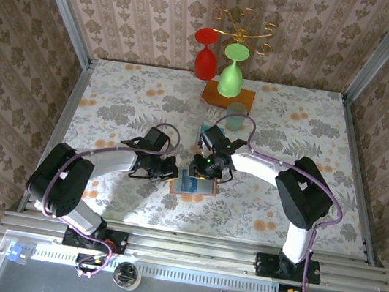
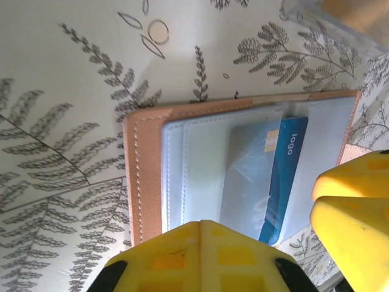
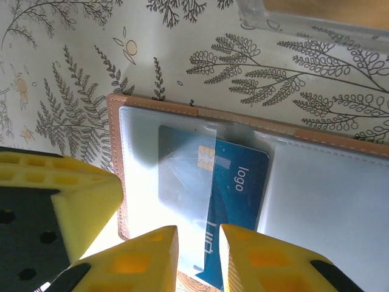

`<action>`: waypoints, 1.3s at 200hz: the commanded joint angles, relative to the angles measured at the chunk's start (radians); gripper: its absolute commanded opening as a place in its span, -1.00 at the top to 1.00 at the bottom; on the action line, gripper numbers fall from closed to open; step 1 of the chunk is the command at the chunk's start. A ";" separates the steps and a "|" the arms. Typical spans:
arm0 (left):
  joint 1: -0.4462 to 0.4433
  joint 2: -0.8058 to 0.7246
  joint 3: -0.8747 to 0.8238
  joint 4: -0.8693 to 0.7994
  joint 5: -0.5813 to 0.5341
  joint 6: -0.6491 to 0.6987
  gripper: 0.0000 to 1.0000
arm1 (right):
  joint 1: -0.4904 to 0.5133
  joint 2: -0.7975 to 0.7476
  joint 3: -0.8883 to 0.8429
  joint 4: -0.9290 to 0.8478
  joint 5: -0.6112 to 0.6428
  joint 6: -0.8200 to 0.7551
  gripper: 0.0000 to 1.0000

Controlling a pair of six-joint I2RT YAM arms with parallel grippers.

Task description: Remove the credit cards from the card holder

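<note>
L gripper [image 1: 167, 170] sits at the left edge of the card holder [image 1: 193, 185], mid-table in the top view. Its jaws are nearly closed, most likely w/ something thin between them. In the L wrist cam its tips hide the holder's near edge, so we can't tell if they press on it.

The holder lies open & flat on the fern-print cloth [image 1: 112, 103], w/ a tan rim around grey-blue pocket panels. Its right end is cut off in the R wrist view, & from above the two grippers cover part of it.

A teal credit card [image 2: 287, 161] marked "logo" lies partly under a clear pocket film. Glare washes out the covered part. We can't tell if more cards sit behind it.

R gripper [image 3: 197, 252] is over the holder's right half. Its jaws are slightly apart w/ a narrow gap, & the card's near end runs into that gap. The frame bottom cuts it off there, so we can't tell if the pads touch the card.

Further right & back stands a clear cup [image 1: 237, 116]. In the wrist views we get a clear box at the top edge.
</note>
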 commanded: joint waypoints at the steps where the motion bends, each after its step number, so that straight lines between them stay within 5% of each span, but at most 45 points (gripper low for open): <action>1: -0.017 0.002 0.029 -0.008 -0.006 0.006 0.94 | 0.004 -0.036 -0.005 -0.036 0.029 -0.010 0.46; 260: -0.052 0.090 0.048 -0.025 -0.036 0.005 0.99 | -0.034 -0.011 -0.082 0.047 -0.034 0.016 0.39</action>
